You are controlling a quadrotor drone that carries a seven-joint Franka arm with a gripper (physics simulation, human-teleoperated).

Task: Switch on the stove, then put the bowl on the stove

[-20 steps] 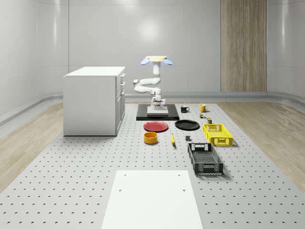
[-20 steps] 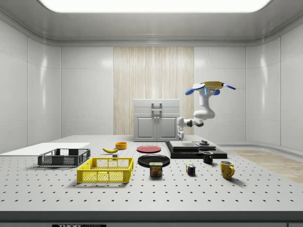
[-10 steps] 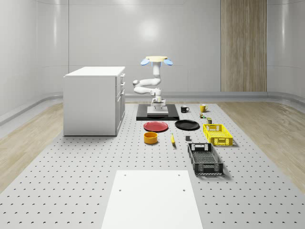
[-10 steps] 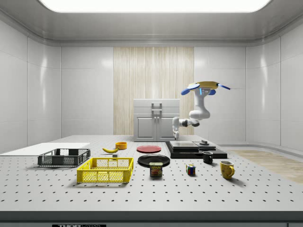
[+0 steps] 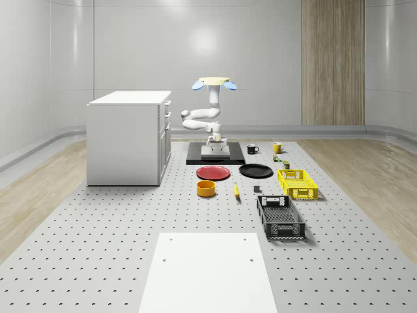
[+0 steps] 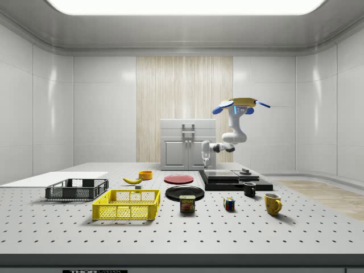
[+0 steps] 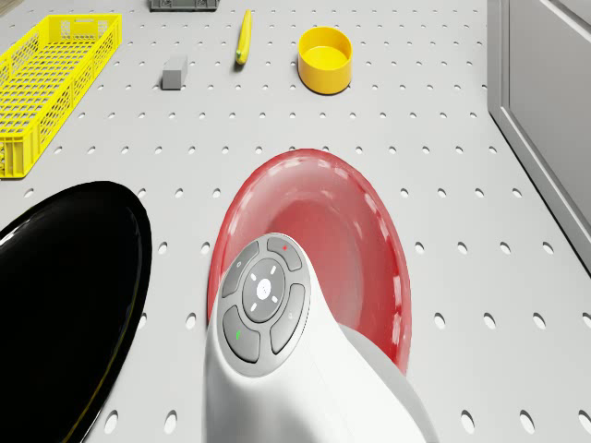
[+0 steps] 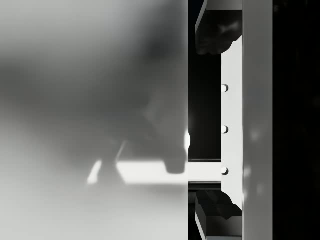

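The drone (image 6: 238, 105) has drifted off the stove (image 6: 234, 178) toward the bowl (image 5: 206, 188) at six o'clock; its hand (image 6: 205, 163) hangs low, grip impossible to tell.

Colours on the pegboard table

The table (image 5: 98, 222) is pale grey, dotted all over with rows of dark holes, and a plain white sheet (image 5: 207, 270) lies at its near edge. The stove (image 5: 215, 156) is black with a light grey top; the bowl (image 5: 206, 188) is bright yellow-orange. One plate (image 5: 213, 173) is glossy red, the other plate (image 5: 255, 171) glossy black. One crate (image 5: 298, 183) is yellow mesh, the other crate (image 5: 280, 216) black mesh. The banana (image 5: 236, 190) is yellow. One mug (image 6: 272, 203) is yellow, the other mug (image 6: 249, 189) black. The cabinet (image 5: 127, 137) is white. The drone (image 6: 241, 104) has a tan body and blue rotors above its white arm (image 6: 233, 133), whose wrist in the drone view carries grey buttons with small green and red marks.
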